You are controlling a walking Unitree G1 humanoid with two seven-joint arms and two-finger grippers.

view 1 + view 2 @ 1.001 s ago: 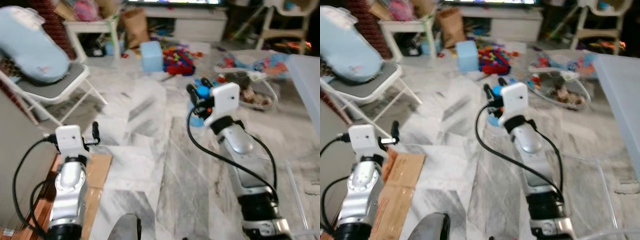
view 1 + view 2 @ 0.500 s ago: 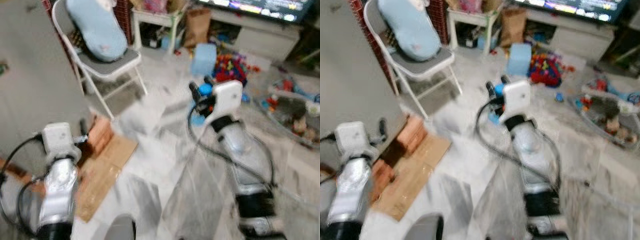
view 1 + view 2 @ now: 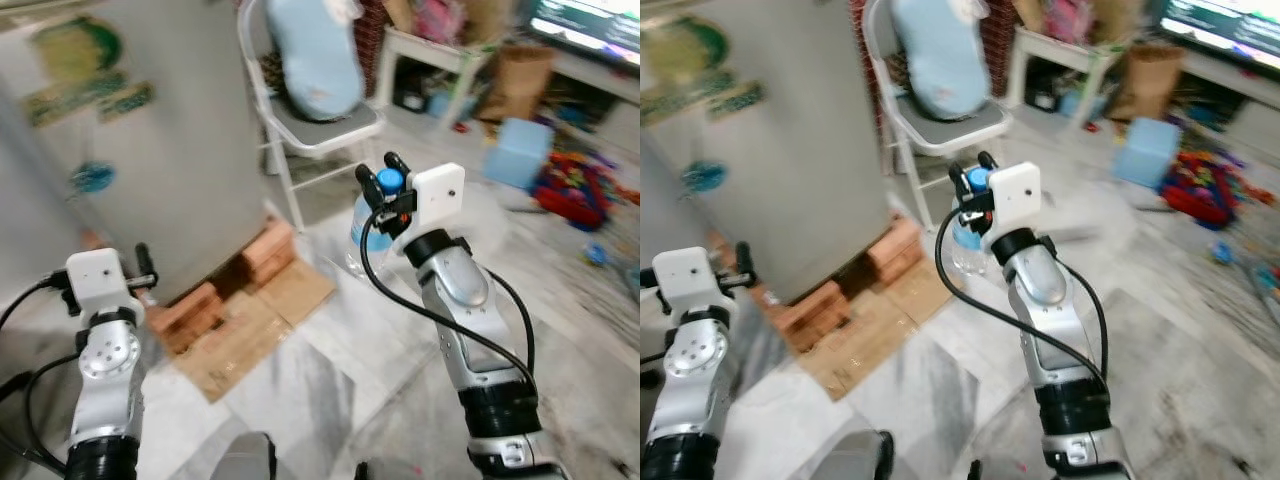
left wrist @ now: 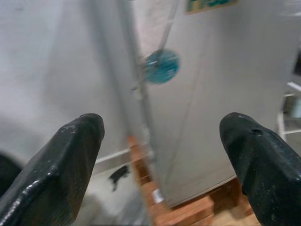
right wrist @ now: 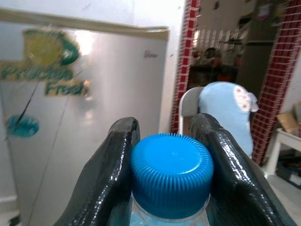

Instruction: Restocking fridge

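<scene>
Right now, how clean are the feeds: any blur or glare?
Eye views: toys at far right smeared, fridge stickers soft. Right wrist view: bottle cap sharp in the right gripper, glare patch on the fridge door. Left wrist view: fridge blurred behind left gripper fingers.

Fridge (image 3: 150, 130) at 10 o'clock, standing on bricks (image 3: 235, 275). Cardboard (image 3: 262, 320) on floor just in front of bricks. Folding chair (image 3: 310, 125) right of fridge at 12 o'clock, cushion (image 3: 315, 50) on seat against backrest. Right gripper (image 3: 385, 175) at centre, in front of chair, closed around bottle (image 3: 368, 225) at the cap. Left gripper (image 3: 140, 268) at 8 o'clock, near fridge base, fingers (image 4: 70, 155) apart, nothing between. Small table (image 3: 440, 60), box (image 3: 518, 152) and toys (image 3: 580, 180) at 1–2 o'clock, behind.
</scene>
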